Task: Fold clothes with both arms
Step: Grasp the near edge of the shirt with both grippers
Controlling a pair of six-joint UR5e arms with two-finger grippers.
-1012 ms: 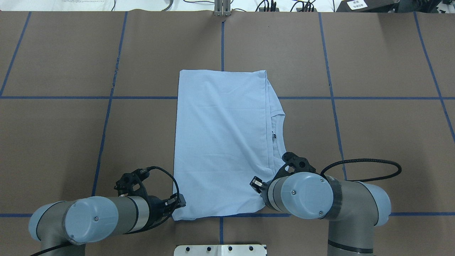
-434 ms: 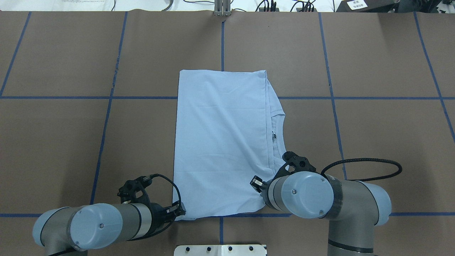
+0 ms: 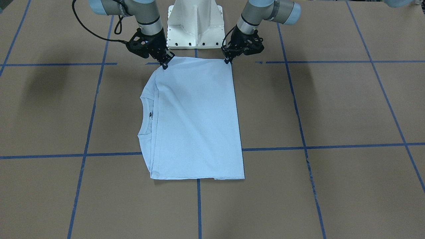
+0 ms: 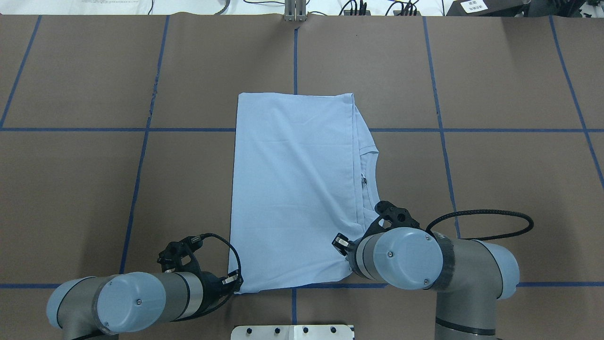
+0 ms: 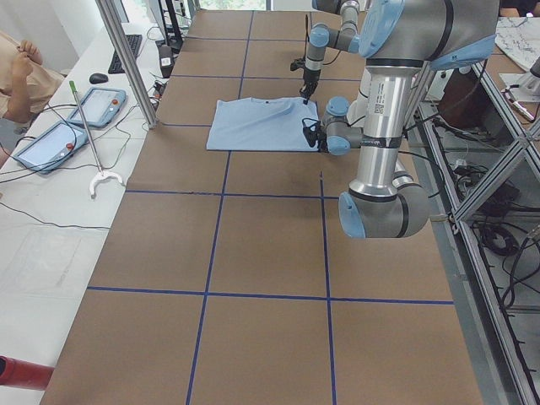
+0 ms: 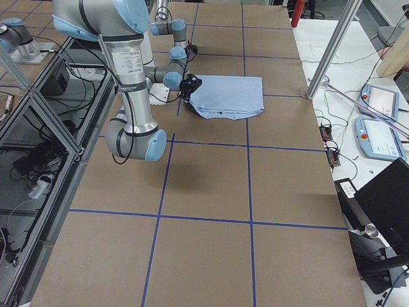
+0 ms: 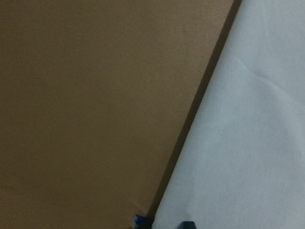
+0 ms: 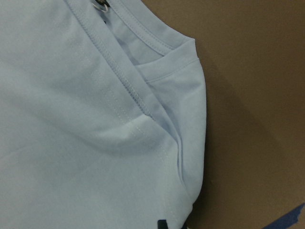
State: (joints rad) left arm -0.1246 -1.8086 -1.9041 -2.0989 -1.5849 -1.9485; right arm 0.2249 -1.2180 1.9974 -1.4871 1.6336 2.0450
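T-shirt (image 4: pixel 292 189) lies mid-tabletop (image 4: pixel 495 179), nearer the robot-side edge, already folded into a long rectangle with the collar (image 4: pixel 371 175) along its right side. Your left claw (image 3: pixel 228 60) and right claw (image 3: pixel 165 64) sit at its two near corners; the right is pinching cloth; whether the left is, you cannot tell. A crosswise fold likely remains.

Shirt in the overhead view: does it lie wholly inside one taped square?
No, the shirt crosses the blue tape line and so spreads over more than one square.
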